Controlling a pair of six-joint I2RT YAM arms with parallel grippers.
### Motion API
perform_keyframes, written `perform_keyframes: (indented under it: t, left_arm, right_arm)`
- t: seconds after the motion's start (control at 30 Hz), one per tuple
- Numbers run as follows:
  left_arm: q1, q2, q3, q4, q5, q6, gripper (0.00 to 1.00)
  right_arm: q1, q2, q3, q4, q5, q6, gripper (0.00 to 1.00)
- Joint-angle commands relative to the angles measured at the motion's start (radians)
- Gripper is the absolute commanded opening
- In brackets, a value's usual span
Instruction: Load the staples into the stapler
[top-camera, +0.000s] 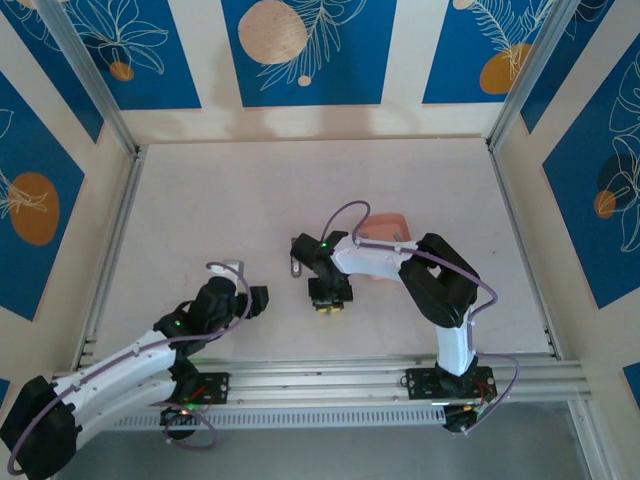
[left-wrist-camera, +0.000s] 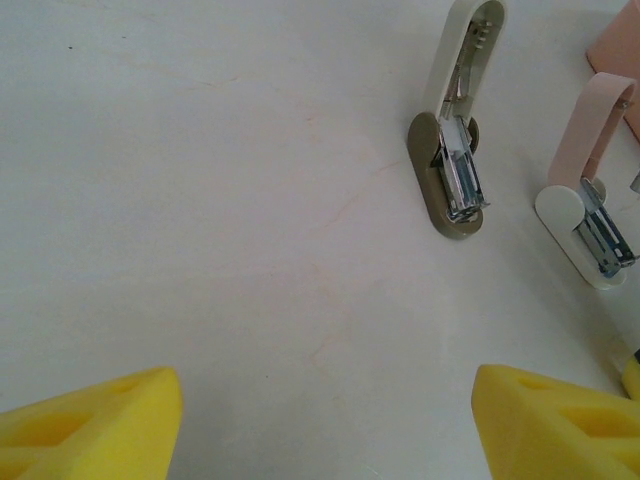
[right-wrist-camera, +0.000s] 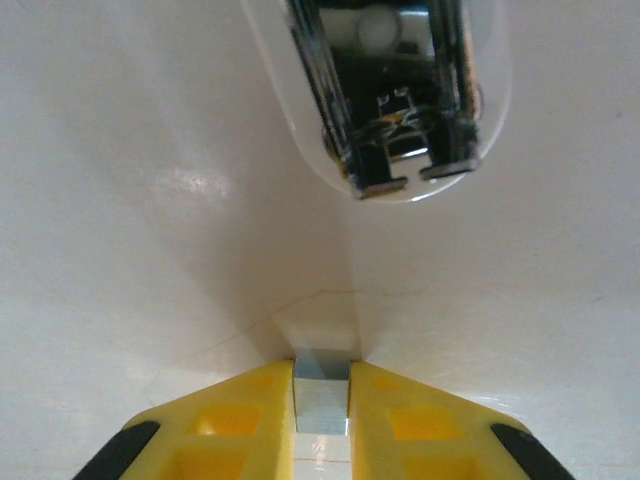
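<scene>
Grey metal staples (right-wrist-camera: 322, 405), a small block of them, sit pinched between the yellow fingers (right-wrist-camera: 250, 415) of the right gripper (right-wrist-camera: 322, 378), whose jaws are pressed in on the block from both sides. The block hangs low over the pale table (right-wrist-camera: 120, 200), just short of the rounded end of the white-based stapler (right-wrist-camera: 385, 90). That stapler lies hinged open, its magazine channel facing up and pointing towards the fingers. The channel looks dark inside, and I cannot tell whether any staples lie in it.

From the left wrist, the same stapler shows a pink lid swung back, and an olive stapler (left-wrist-camera: 448, 170) lies open just beside it, roughly parallel. A corner of the pink tray (left-wrist-camera: 618, 40) sits beyond the two. From above, the right arm covers much of the tray, so its contents cannot be made out.

The left gripper (left-wrist-camera: 328, 400) hangs over bare table well short of the staplers, its jaws spread wide with nothing between them.
</scene>
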Motion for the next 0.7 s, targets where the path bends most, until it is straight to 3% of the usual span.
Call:
perform_keyframes:
  t: [0.0, 0.67]
  left_arm:
    - [0.017, 0.009, 0.002, 0.005, 0.020, 0.021, 0.76]
    - [0.020, 0.163, 0.016, 0.216, 0.119, 0.030, 0.76]
  right_arm:
    - [0.002, 0.031, -0.007, 0.037, -0.034, 0.001, 0.18]
    - [0.010, -0.266, -0.191, 0.300, 0.184, -0.156, 0.15]
